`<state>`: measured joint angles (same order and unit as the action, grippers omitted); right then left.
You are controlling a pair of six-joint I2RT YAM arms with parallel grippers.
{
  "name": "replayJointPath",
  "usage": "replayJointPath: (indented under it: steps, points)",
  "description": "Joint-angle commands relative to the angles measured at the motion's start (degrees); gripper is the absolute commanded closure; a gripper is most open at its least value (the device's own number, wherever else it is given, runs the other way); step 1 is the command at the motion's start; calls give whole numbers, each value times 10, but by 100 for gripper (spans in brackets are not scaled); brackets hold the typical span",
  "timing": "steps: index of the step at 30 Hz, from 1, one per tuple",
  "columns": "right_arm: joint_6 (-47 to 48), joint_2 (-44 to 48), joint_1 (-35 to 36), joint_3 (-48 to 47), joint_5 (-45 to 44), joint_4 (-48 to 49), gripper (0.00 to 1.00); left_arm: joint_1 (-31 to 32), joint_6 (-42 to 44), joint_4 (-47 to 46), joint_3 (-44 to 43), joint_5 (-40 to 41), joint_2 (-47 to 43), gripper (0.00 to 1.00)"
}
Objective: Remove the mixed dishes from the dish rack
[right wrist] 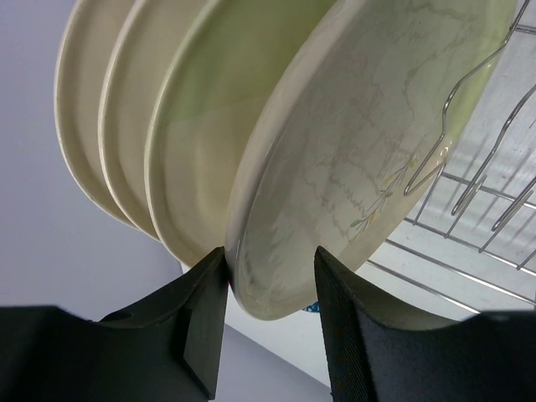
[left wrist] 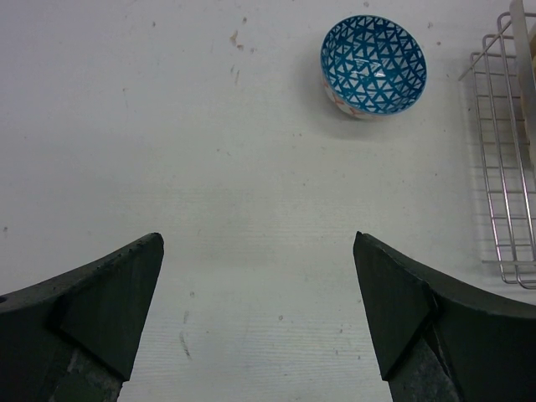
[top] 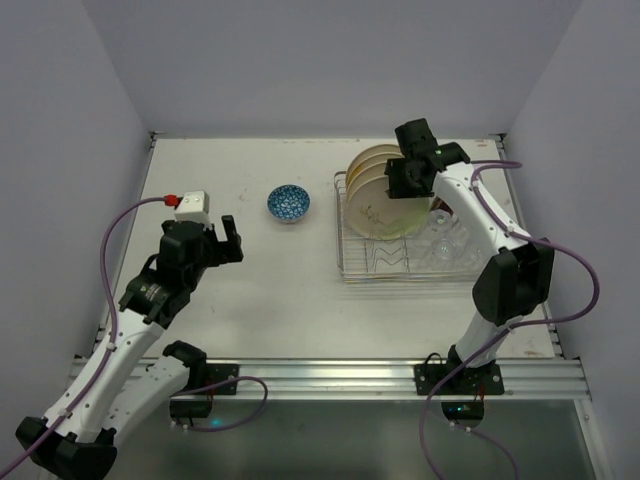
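Right pincer at the far end of the rectangular silver wire dish rack. Its two dark fingers stand either side of the upper rim of the nearest round cream plate with a sprig mark, one finger on the back of the rim and the other on the face. The rim fills only a small part of the gap between them; the jaws are not closed on it.

Three more round cream plates stand on edge just behind the first, close together, all leaning the same way in the zigzag dividers. In the top view the row of plates fills the far-left part of the rack, and clear glass tumblers sit in its right part; their number cannot be told.

Left pincer, jaws spread wide and holding nothing, hangs over bare white counter. The small blue-patterned bowl stands upright on the counter, ahead of this pincer and to its right, well apart from it, and just outside the rack's left wall.
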<state>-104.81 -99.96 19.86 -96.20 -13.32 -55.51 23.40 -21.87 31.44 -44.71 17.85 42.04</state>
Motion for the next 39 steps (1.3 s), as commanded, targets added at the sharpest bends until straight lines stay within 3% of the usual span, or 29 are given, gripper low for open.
replayJointPath:
  steps: [1, 16, 24, 39]
  points:
    - [25, 0, 2, 38, -7, -120, 53, 4, -4, -2, -4, 14, -6, 0]
    - [26, 61, 1, 70, -13, -148, 50, 4, -8, 1, -4, 24, -18, 0]
    - [39, 33, 3, 53, -21, -162, 54, 4, -9, 2, -3, 26, -23, 0]
    - [76, 3, 9, 82, -39, -138, 53, 6, -11, 3, -3, 28, -23, 0]
